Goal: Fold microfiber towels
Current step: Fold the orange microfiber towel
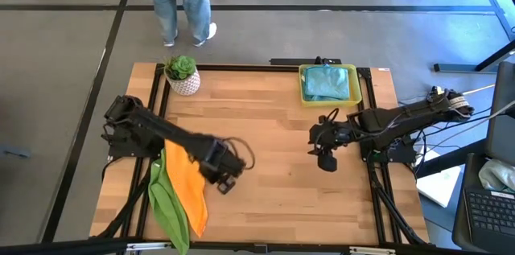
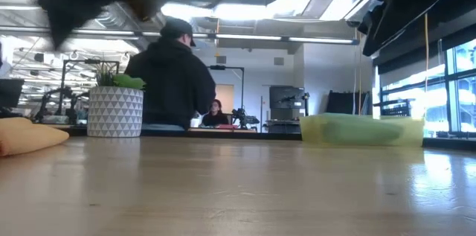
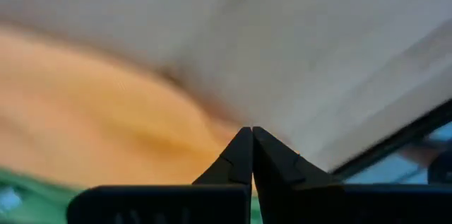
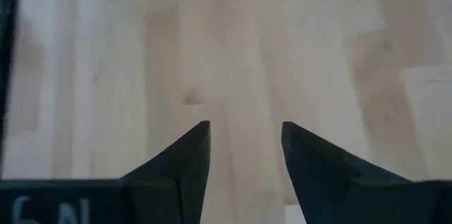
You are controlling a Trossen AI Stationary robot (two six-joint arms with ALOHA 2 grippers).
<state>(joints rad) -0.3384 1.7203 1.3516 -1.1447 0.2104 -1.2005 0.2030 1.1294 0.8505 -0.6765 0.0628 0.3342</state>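
Near the front left part of the bench [image 1: 273,142], the left gripper [image 1: 226,181] hangs beside the orange towel [image 1: 187,187], its jaws pressed together tip to tip with nothing between them. Its wrist view shows the closed tips over bare wood, the orange cloth just behind them and a strip of green at the edge. Whether the tips touch the wood cannot be told.

Right of centre, the right gripper [image 1: 326,159] hovers over bare bench with its jaws apart and empty; its wrist view shows only pale boards between the two dark fingers [image 4: 185,160].

On the bench's left side the orange towel lies in a long rumpled strip, and the lime green towel [image 1: 166,203] lies along its outer side, touching it and trailing toward the front edge. A teal towel [image 1: 328,82] sits bunched inside the yellow tray [image 1: 303,86] at the far right corner. How many cloths that bundle holds cannot be told. A small potted plant [image 1: 182,74] in a white patterned pot stands at the far left corner.

Beyond the bench, a person [image 2: 169,76] in a dark top and cap stands close to the far edge, back turned, in a workshop with ceiling lights, stands and windows on the right.
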